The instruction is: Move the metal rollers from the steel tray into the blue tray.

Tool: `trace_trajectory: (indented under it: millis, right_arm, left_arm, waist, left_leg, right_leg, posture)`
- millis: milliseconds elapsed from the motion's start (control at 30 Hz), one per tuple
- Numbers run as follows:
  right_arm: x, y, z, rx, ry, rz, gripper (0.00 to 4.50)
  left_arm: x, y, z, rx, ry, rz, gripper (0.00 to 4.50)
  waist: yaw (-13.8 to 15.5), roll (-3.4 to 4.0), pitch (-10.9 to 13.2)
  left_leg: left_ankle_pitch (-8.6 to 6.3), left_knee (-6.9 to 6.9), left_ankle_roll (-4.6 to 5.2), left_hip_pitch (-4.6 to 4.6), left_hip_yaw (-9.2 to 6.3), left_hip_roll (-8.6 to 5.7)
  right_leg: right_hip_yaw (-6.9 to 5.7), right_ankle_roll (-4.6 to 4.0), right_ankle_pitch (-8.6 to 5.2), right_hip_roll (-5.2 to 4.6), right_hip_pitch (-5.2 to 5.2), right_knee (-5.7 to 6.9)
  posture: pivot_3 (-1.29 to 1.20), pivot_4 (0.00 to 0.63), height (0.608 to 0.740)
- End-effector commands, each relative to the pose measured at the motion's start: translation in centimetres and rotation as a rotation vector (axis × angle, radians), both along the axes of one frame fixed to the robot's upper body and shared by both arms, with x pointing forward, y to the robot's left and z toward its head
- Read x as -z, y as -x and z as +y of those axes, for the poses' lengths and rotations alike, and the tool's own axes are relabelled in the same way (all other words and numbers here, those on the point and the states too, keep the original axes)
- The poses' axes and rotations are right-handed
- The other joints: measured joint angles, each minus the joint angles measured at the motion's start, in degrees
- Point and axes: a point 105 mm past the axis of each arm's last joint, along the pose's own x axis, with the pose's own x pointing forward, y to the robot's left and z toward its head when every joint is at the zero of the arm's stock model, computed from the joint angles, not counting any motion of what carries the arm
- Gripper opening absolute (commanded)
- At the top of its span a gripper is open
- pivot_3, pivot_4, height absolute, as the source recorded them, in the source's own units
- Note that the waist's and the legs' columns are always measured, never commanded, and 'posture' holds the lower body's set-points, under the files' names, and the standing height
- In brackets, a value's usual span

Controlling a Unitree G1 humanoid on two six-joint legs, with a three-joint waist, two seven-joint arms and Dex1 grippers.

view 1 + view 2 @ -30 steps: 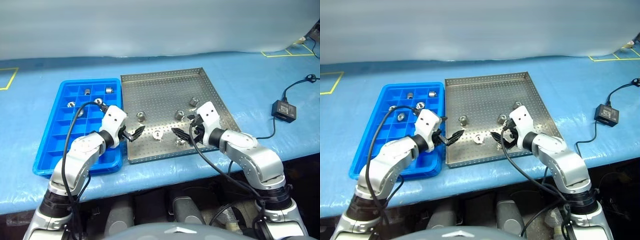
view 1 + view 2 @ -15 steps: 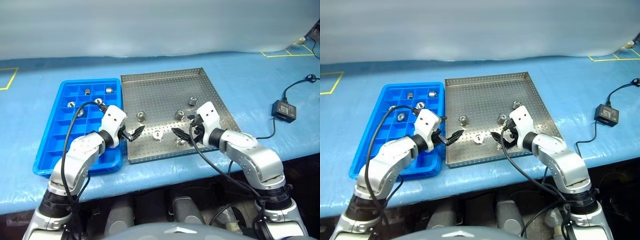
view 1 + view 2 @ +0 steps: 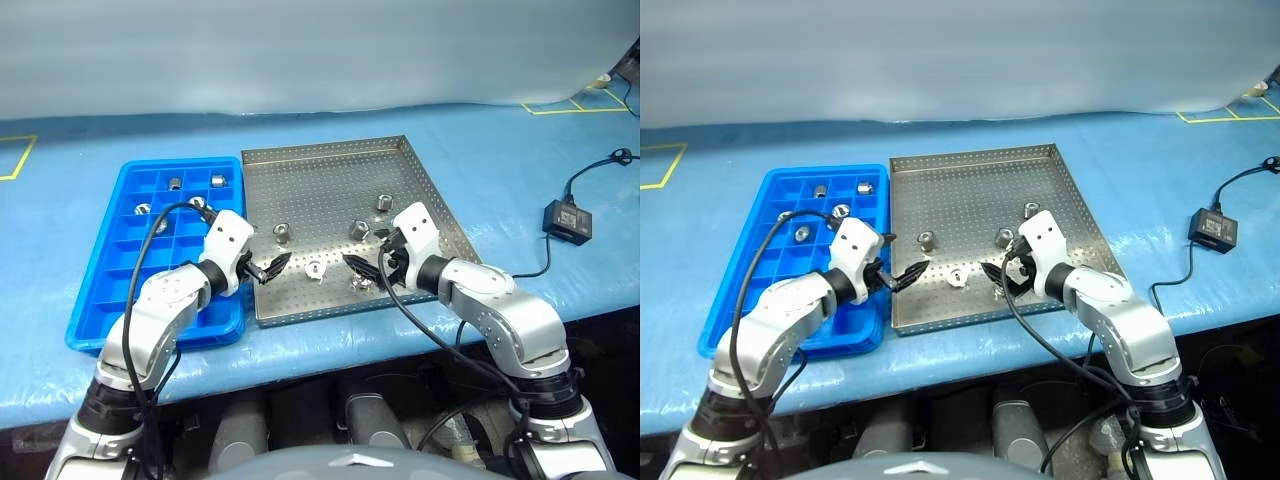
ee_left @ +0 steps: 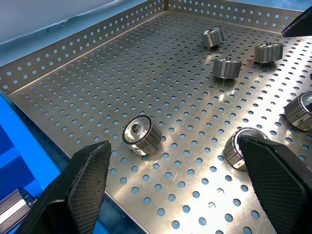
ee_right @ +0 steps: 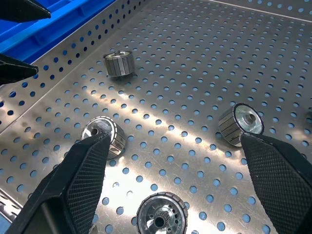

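Six metal rollers (image 3: pixel 282 233) remain on the steel tray (image 3: pixel 330 160); my left gripper (image 3: pixel 268 268) and right gripper (image 3: pixel 362 266) hang spread, empty. A glancing pinch might roll one away, short of the blue tray (image 3: pixel 105 250).

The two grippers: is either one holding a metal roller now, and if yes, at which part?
Nothing is held. The left gripper and the right gripper are both open above the steel tray, and the metal rollers lie loose on its floor.
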Motion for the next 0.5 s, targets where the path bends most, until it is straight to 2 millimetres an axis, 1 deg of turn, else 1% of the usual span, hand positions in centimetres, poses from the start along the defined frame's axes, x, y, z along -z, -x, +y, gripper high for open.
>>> trace_trajectory:
  millis: [33,267,367,500]
  right_arm:
    - [-1.4,0.1,0.1,-0.006,-0.022,-0.061,4.47]
    - [-1.3,0.9,0.5,-0.033,-0.025,-0.064,4.47]
    - [-1.2,1.3,0.6,-0.033,-0.026,-0.065,4.47]
    - [-1.0,1.6,0.6,-0.018,-0.033,-0.067,4.47]
  left_arm:
    - [-1.4,0.2,-0.8,0.047,0.0,-0.051,4.5]
    - [-1.2,0.3,-2.0,0.122,-0.017,-0.028,4.5]
    - [-0.7,0.6,-3.0,0.192,-0.049,-0.004,4.5]
    - [0.1,0.1,-4.0,0.246,-0.107,0.027,4.5]
  waist:
    - [-0.03,0.0,0.0]
    - [-0.4,0.0,0.0]
    - [-0.75,0.0,0.0]
    - [-1.14,0.0,0.0]
  left_leg:
    - [0.0,0.0,0.0,0.0,0.0,0.0]
    - [0.0,0.01,0.0,-0.01,0.0,0.0]
    - [0.0,0.02,0.0,0.0,0.0,0.0]
    - [0.0,0.07,0.0,0.0,0.0,-0.01]
  right_leg:
    - [0.0,0.0,0.0,0.0,0.0,0.0]
    - [0.0,0.0,0.0,0.0,0.01,0.0]
    - [0.0,0.0,0.0,0.0,0.01,0.0]
    - [0.0,0.0,0.0,0.0,0.03,0.02]
  posture:
    - [-0.13,0.15,0.74]
    - [-0.16,0.15,0.74]
    - [-0.18,0.15,0.74]
    - [-0.21,0.15,0.74]
